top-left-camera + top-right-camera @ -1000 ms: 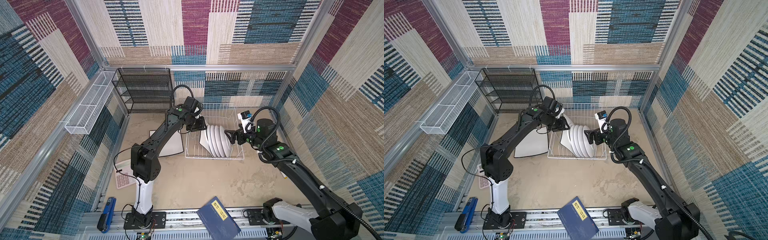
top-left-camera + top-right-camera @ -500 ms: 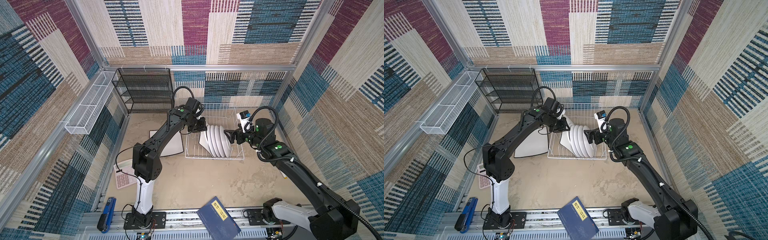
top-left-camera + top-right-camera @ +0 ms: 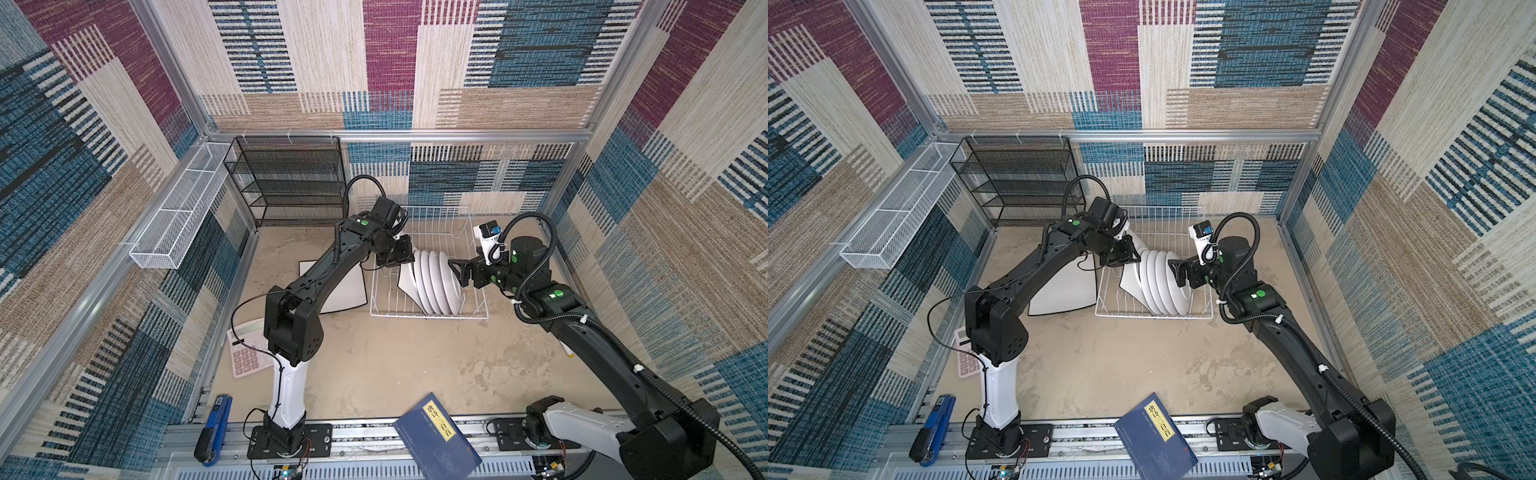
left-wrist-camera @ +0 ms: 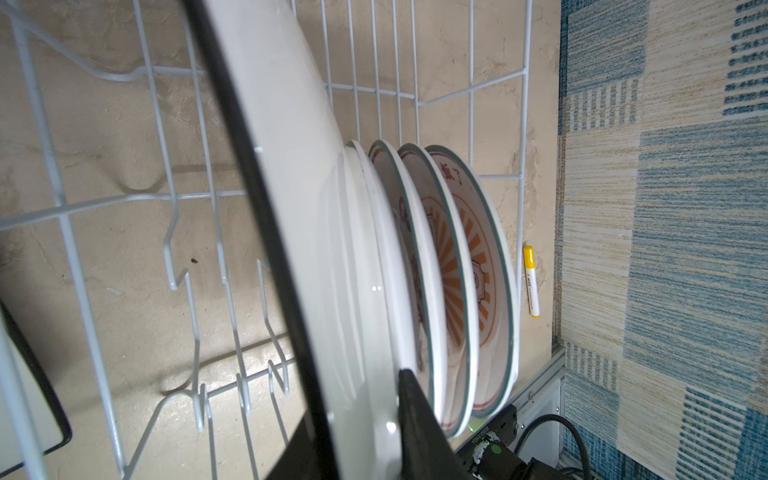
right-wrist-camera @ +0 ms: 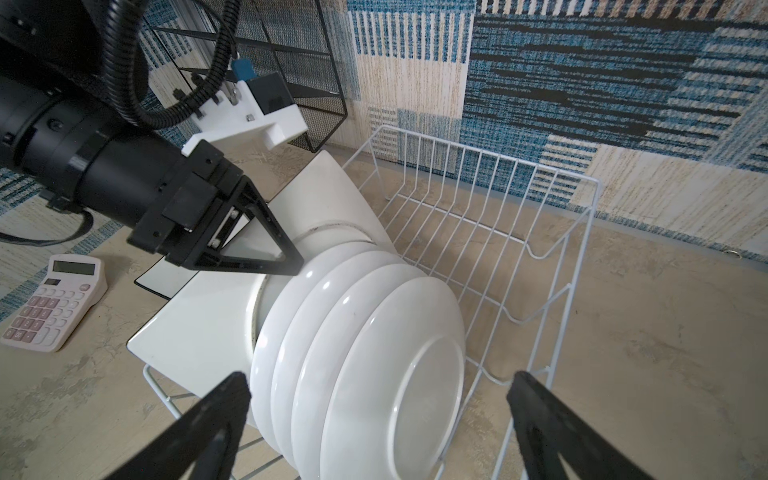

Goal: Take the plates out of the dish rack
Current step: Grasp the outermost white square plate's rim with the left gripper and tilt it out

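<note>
Five plates stand on edge in the rack (image 3: pixel 430 317), in a row running from about its middle toward its right end. One square plate (image 3: pixel 406 277) is at the row's left end, with four round plates (image 3: pixel 438 286) packed behind it. The square plate is tipped onto a corner and leans against the nearest round one, white back to the stack and face to the rack's bare left half.

The left gripper (image 3: pixel 402 258) is on its upper edge, fingers (image 5: pixel 271 221) drawn nearly together with the rim between them, one on each face; it looks gripped. The way out is therefore up and toward the rack's left edge, away from the stack, and the left arm is plainly the nearer.

The right gripper (image 3: pixel 457 273) hangs just off the last round plate's back, at the right end of the row, spread wide and holding nothing. Another square plate (image 3: pixel 349 286) lies flat on the table (image 3: pixel 395 365) just left of the rack.

Compared with a second ago, the left fingers have closed in on the rim and the wrist has edged slightly toward the rack. Plates and right arm sit as before.
</note>
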`<state>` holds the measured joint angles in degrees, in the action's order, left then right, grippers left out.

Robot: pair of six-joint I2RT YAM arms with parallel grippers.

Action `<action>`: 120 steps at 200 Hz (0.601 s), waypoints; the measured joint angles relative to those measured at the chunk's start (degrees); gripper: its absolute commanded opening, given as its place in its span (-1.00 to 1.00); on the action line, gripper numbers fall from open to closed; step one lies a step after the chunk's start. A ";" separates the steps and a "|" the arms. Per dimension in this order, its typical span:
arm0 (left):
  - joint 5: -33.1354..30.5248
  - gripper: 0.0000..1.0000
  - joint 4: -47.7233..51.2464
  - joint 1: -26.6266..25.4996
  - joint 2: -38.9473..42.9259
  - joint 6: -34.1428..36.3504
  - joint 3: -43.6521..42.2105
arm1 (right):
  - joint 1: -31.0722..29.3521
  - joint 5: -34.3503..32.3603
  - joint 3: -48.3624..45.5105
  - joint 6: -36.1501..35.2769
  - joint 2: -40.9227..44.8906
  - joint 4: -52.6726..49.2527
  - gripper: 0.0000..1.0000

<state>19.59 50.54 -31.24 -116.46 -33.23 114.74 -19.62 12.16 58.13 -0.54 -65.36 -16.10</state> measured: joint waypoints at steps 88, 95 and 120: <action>0.24 -1.00 -0.59 -0.44 1.49 -4.09 -1.51 | 0.09 -0.39 0.00 0.00 0.02 0.33 0.98; 0.24 -1.00 -0.68 -0.48 1.81 -4.15 -1.95 | 0.09 -0.42 0.00 0.00 0.04 0.33 0.98; 0.24 -1.00 -0.83 -0.48 2.84 -4.72 -2.97 | 0.09 -0.42 0.00 0.02 0.04 0.35 0.98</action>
<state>19.84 49.71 -31.73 -113.62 -37.95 111.77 -19.53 11.75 58.13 -0.51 -65.32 -15.75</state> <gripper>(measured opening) 0.157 0.991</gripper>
